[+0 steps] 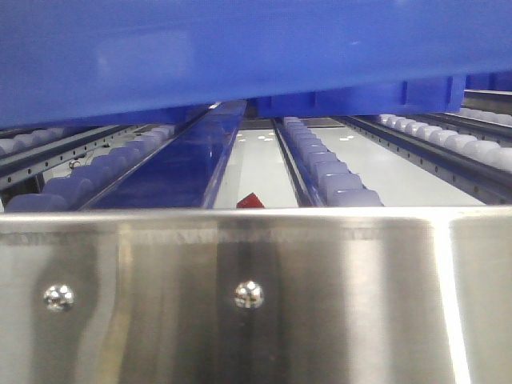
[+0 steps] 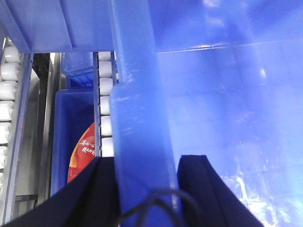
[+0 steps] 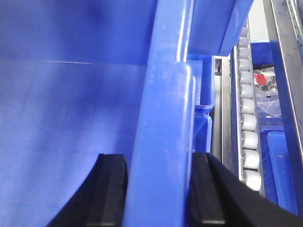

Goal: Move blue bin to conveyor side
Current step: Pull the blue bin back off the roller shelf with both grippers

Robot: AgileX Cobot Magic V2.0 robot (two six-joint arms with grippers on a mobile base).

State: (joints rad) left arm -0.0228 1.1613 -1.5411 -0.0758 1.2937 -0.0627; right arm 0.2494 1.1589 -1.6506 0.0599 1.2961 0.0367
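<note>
The blue bin (image 1: 240,56) fills the top of the front view, its underside hanging just above the conveyor (image 1: 320,172) with a gap beneath. In the left wrist view my left gripper (image 2: 147,163) is shut on the bin's thick rim (image 2: 137,109), one black finger (image 2: 102,189) outside the wall and one inside. My right gripper (image 3: 158,163) is shut on the opposite rim (image 3: 163,118) the same way, with its fingers (image 3: 111,189) on both sides of the wall. The bin's inside looks bare.
A brushed-steel end plate (image 1: 256,296) with two bolts spans the foreground. Roller rows (image 1: 472,148) and a blue centre strip (image 1: 180,172) run away from it. Below the track sit other blue bins (image 2: 71,137), one holding a red-orange packet (image 2: 83,156), another holding small items (image 3: 262,85).
</note>
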